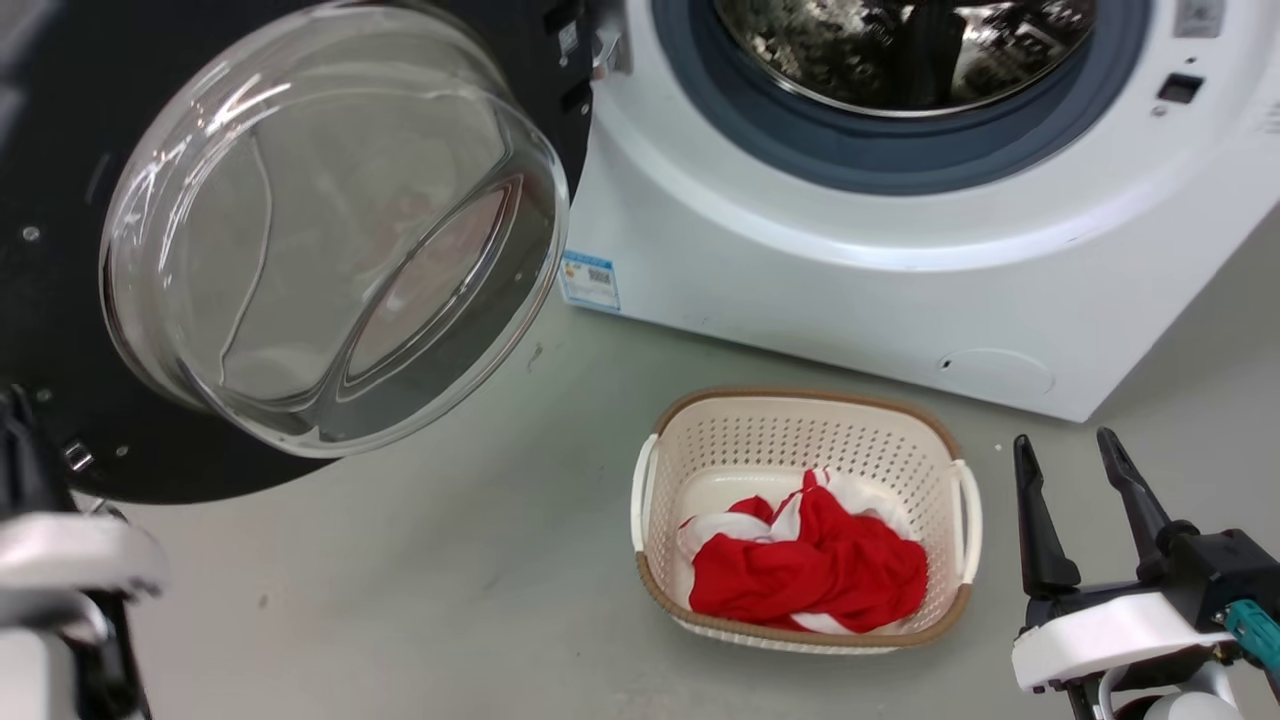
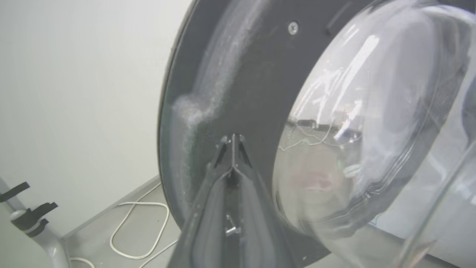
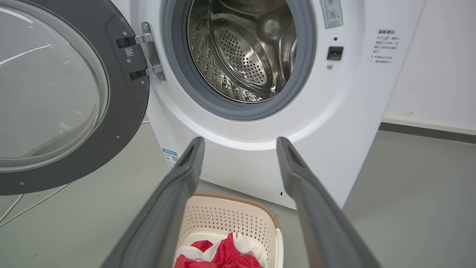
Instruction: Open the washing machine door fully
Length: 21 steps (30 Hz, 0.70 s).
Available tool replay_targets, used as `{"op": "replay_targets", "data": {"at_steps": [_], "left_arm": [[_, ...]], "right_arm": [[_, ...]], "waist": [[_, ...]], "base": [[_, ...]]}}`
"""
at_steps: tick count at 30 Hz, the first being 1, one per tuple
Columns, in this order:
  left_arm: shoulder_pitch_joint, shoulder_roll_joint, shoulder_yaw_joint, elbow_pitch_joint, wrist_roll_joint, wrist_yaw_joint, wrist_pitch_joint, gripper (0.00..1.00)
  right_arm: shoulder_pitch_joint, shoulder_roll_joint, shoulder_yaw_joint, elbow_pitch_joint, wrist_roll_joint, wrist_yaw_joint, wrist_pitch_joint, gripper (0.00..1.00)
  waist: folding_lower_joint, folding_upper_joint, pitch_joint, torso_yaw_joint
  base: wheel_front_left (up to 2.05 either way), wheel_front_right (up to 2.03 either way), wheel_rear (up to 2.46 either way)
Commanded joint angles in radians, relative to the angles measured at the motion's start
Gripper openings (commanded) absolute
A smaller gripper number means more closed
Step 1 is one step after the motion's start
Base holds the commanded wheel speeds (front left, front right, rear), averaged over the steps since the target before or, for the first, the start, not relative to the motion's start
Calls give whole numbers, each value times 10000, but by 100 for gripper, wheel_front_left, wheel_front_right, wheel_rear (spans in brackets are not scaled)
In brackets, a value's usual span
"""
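Left gripper (image 2: 233, 138): two long dark fingers pressed together, tips at the inner face of the large round glossy black washing machine door (image 2: 238, 74). The door stands swung out on its hinge, left of the big white washing machine (image 1: 800, 270). Right gripper (image 1: 1063, 440): fingers spread wide, holding nothing, near the cream perforated laundry basket (image 1: 800, 398).
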Motion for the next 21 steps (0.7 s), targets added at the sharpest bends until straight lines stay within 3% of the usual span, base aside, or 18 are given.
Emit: {"op": "replay_targets", "data": {"at_steps": [1, 8, 13, 14, 15, 16, 17, 21], "left_arm": [[502, -266, -21, -447, 175, 44, -21, 0], [2024, -1490, -702, -1868, 818, 85, -20, 0], [2421, -2095, -1338, -2188, 1079, -231, -20, 0], [2398, -2189, -1433, -2186, 1113, -326, -20, 4], [2374, -2260, -1546, -2147, 1133, -413, -20, 27], [2314, -2348, -1647, -2126, 1208, -480, -20, 60], [2243, -2399, -1744, -2082, 1275, -516, -20, 100], [2035, -2555, -1914, -1956, 1437, -626, -20, 100]], "right_arm": [[13, 14, -4, 70, 91, -7, -97, 100], [216, 15, 31, 320, 247, -7, -282, 100], [241, 16, 89, 363, 313, -7, -312, 100], [226, 15, 105, 367, 338, -7, -326, 100], [223, 15, 104, 367, 345, -7, -335, 100], [224, 15, 108, 372, 347, -7, -342, 100], [225, 15, 138, 370, 349, -7, -349, 100], [255, 15, 166, 358, 381, -7, -376, 100]], "waist": [[-1, 0, -253, -222], [-1, 0, -863, -726], [-1, 0, -1072, -1153], [-1, 0, -1110, -1248], [-1, 0, -1133, -1342], [-1, 0, -1155, -1434], [-1, 0, -1174, -1531], [-1, 0, -1243, -1824]], "base": [[0, 0, 0], [0, 0, 0], [0, 0, 0], [0, 0, 0], [0, 0, 0], [0, 0, 0], [0, 0, 0], [0, 0, 0]]}}
